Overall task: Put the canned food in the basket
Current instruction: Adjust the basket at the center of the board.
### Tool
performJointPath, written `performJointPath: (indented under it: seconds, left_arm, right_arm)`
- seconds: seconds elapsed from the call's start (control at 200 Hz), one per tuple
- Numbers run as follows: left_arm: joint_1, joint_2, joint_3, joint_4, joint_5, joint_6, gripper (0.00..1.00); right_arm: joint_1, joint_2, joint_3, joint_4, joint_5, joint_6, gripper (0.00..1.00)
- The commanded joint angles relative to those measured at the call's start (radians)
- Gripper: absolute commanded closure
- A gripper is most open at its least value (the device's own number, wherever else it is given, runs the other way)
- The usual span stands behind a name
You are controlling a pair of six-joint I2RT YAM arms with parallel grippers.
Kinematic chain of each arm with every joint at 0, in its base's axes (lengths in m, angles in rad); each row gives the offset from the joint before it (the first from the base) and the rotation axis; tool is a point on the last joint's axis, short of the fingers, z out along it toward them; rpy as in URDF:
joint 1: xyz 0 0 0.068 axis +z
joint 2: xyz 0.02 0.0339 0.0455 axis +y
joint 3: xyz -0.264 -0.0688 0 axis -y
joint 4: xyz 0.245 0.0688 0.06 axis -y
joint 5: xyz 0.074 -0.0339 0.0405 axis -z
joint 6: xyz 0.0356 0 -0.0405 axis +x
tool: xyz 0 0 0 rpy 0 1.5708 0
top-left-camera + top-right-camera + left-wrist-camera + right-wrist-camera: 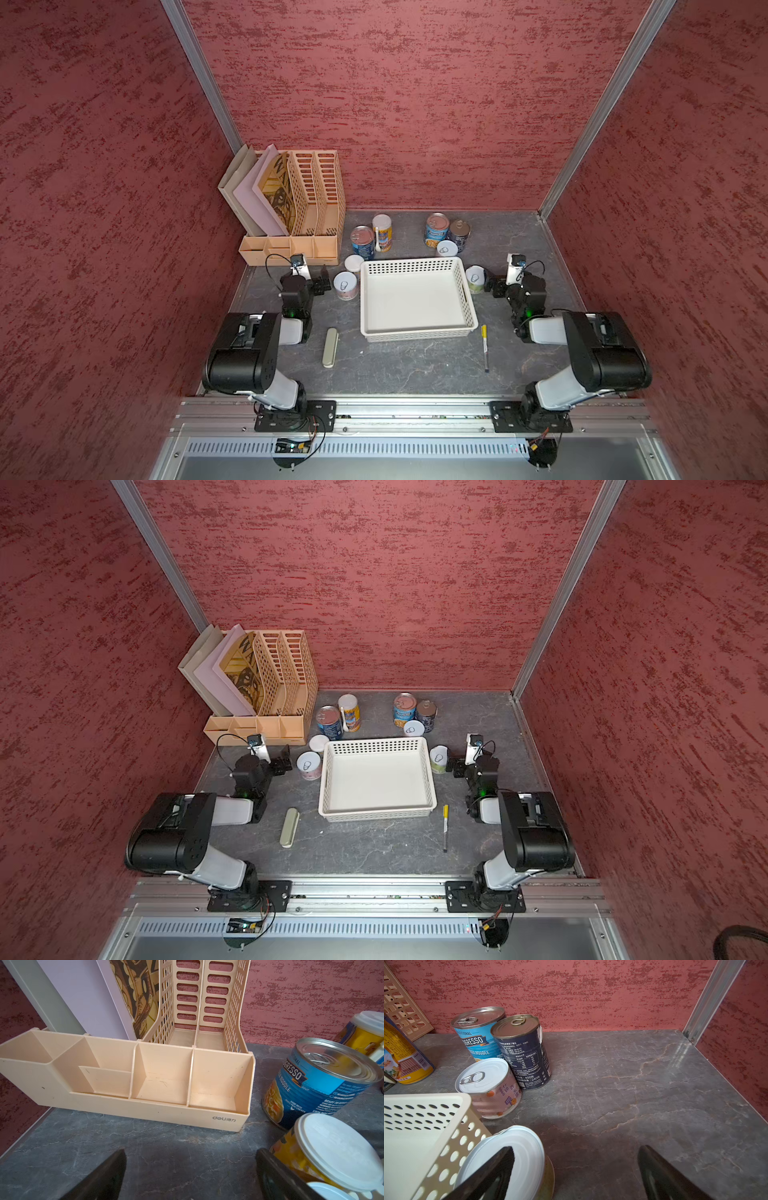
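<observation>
Pre-grasp beside bare white perforated plastic basket [411, 267].
Holding nothing in spread left gripper [322, 284], right gripper [492, 286]; next, straddle small white-topped can [475, 277].

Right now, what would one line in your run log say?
basket: empty | cans: all eight outside | left pincer: open, empty | right pincer: open, empty
</observation>
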Motion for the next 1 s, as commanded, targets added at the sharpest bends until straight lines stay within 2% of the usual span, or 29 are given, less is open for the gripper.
performJointPath:
  seconds: [0.0,0.837,0.922,0.997]
  left_arm:
    - [0.002,0.001,0.01,0.025,0.011,0.004,0.0]
    - [0.002,0.001,0.011,0.025,0.011,0.002,0.0]
    - [0.001,-0.001,0.008,0.033,0.006,0.008,0.0]
    - [-0.027,-0.054,0.002,0.0,-0.071,0.013,0.0]
  right_arm:
    - [0.015,-0.006,0.019,0.006,0.034,-0.013,0.01]
    - [0.017,-0.009,0.016,0.014,0.042,-0.015,0.02]
    - [0.045,-0.121,0.041,-0.119,0.121,-0.025,0.02]
    - [0.074,-0.198,0.065,-0.215,0.176,-0.042,0.02]
